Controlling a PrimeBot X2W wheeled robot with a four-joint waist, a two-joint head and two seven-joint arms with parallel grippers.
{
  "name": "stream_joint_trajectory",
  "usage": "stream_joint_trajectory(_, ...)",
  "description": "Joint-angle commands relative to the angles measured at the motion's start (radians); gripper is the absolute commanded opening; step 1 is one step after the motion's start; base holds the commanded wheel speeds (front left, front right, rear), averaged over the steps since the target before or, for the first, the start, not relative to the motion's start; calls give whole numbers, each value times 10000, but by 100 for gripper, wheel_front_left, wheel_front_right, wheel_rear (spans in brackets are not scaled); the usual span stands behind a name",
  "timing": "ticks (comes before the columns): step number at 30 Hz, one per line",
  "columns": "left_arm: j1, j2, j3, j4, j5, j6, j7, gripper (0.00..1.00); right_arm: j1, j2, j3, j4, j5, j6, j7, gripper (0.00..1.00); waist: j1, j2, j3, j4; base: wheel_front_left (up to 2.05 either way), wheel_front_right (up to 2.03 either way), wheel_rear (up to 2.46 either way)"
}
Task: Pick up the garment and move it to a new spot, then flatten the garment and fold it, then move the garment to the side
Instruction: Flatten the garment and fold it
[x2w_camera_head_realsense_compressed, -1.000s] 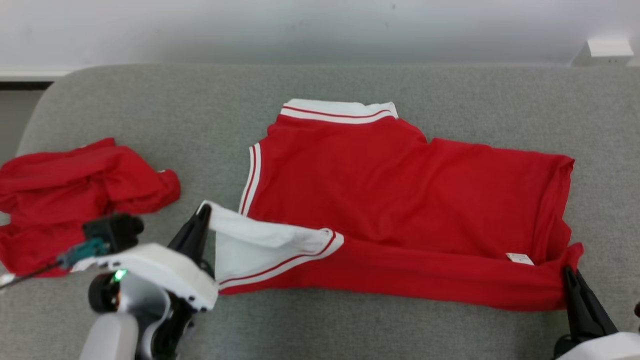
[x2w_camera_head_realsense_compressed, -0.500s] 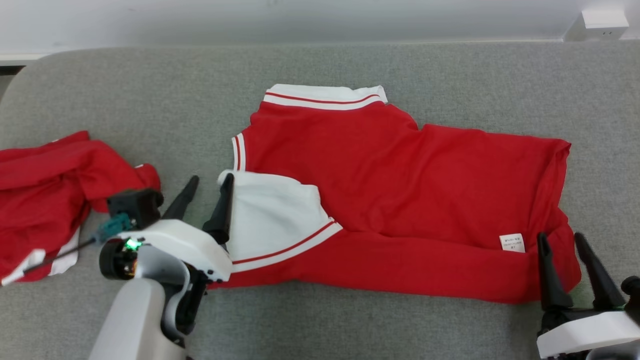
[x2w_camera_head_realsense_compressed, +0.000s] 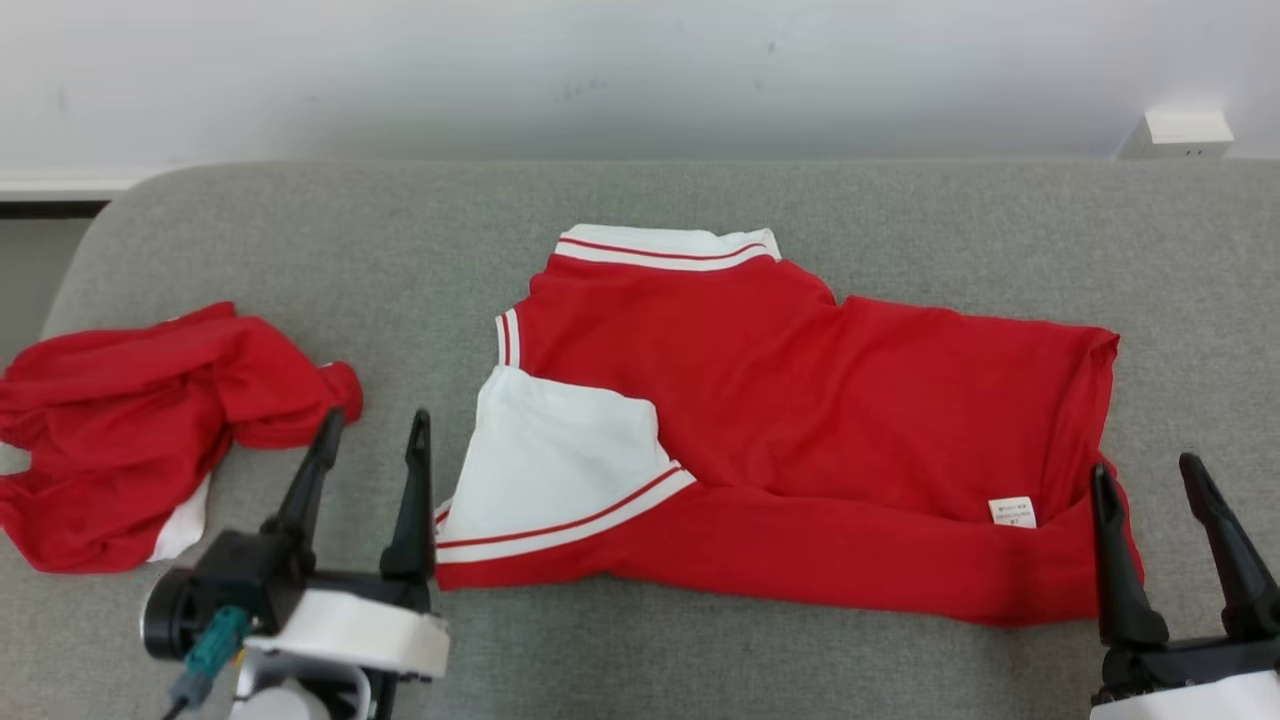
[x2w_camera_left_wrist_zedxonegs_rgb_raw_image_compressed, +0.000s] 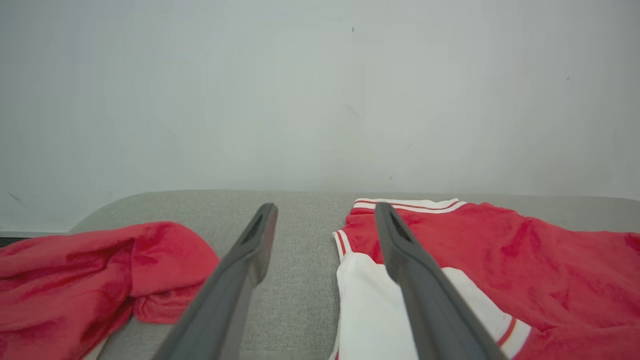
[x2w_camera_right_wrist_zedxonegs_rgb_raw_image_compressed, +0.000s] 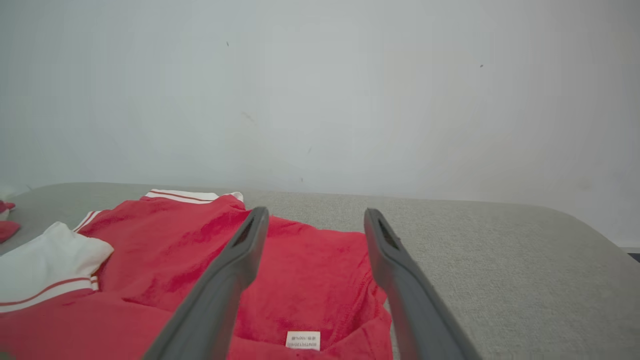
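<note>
The garment (x2w_camera_head_realsense_compressed: 800, 400), a red shirt with white striped trim, lies spread across the grey cushion (x2w_camera_head_realsense_compressed: 620, 200). Its near edge is folded up, and a white sleeve (x2w_camera_head_realsense_compressed: 555, 465) lies over the body at the left. A small white tag (x2w_camera_head_realsense_compressed: 1012, 511) shows near the right end. My left gripper (x2w_camera_head_realsense_compressed: 372, 425) stands open just left of the sleeve, holding nothing. My right gripper (x2w_camera_head_realsense_compressed: 1143, 470) stands open at the shirt's right end, also empty. The shirt appears again in the left wrist view (x2w_camera_left_wrist_zedxonegs_rgb_raw_image_compressed: 525, 265) and the right wrist view (x2w_camera_right_wrist_zedxonegs_rgb_raw_image_compressed: 310, 270).
A second red garment (x2w_camera_head_realsense_compressed: 140, 410) lies crumpled at the cushion's left end, also seen in the left wrist view (x2w_camera_left_wrist_zedxonegs_rgb_raw_image_compressed: 85, 275). A white wall (x2w_camera_head_realsense_compressed: 640, 70) rises behind the cushion. A white wall socket (x2w_camera_head_realsense_compressed: 1178, 134) sits at the far right.
Both grippers were shut on the shirt's near edge, then opened and let it drop. They have risen. The head camera shifted too.
</note>
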Motion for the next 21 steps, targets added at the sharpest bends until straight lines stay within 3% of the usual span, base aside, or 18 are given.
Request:
stream_joint_trajectory(1, 277, 69, 11, -153, 46, 44, -63, 100, 209, 51, -9, -153, -115, -24, 76, 100, 0, -1, -149, -2, 0, 0, 0)
stream_joint_trajectory(15, 1221, 248, -58, -647, -237, 94, 345, 100, 894, 287, -23, -802, 224, -24, 539, 100, 0, -1, -428, -62, 0, 0, 0)
stream_joint_trajectory(21, 1067, 124, -392, -314, -445, -196, 739, 100, 974, 312, -260, -433, 337, -24, 627, 100, 0, -1, -354, -34, 0, 0, 0)
